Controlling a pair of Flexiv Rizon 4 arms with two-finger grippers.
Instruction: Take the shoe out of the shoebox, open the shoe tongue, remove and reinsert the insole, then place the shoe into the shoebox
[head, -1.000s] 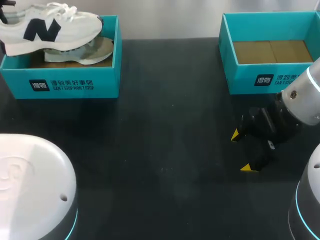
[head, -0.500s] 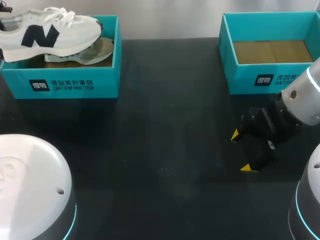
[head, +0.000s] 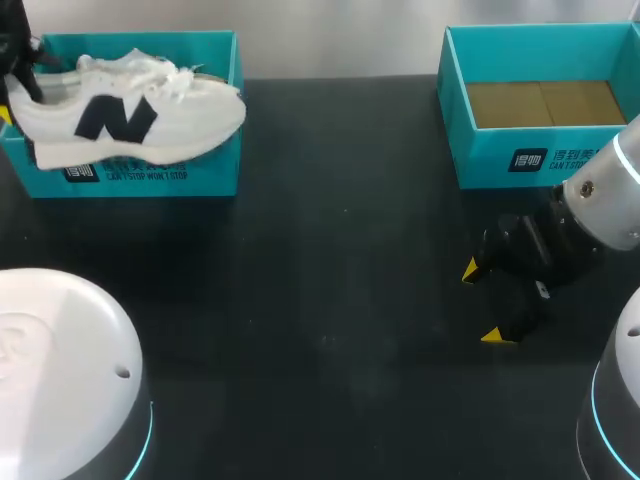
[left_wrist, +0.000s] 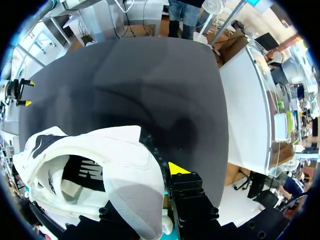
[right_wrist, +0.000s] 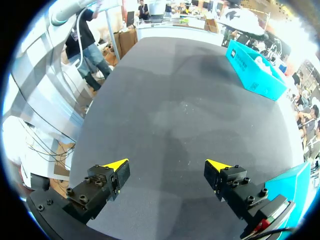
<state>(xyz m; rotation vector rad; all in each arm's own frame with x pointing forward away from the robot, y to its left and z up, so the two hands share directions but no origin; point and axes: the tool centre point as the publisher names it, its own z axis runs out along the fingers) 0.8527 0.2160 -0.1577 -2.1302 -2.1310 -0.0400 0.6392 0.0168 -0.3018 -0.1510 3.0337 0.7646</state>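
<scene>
Hanging just over the front wall of the shoebox (head: 215, 60), the shoe (head: 130, 115) is pinched at its heel by the left gripper (head: 16, 60). It looks light and soft-sided, so the firm heel seems the safest hold. The right gripper (head: 483, 303), well apart from the shoebox, stands wide.

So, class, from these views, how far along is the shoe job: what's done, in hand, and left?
Done: the shoe looks lifted out of the left shoebox. In hand: the left end effector grips its heel, holding it off the table. Left: all the work inside the shoe, then reboxing it; the right end effector hangs open and empty, not yet helping.
</scene>
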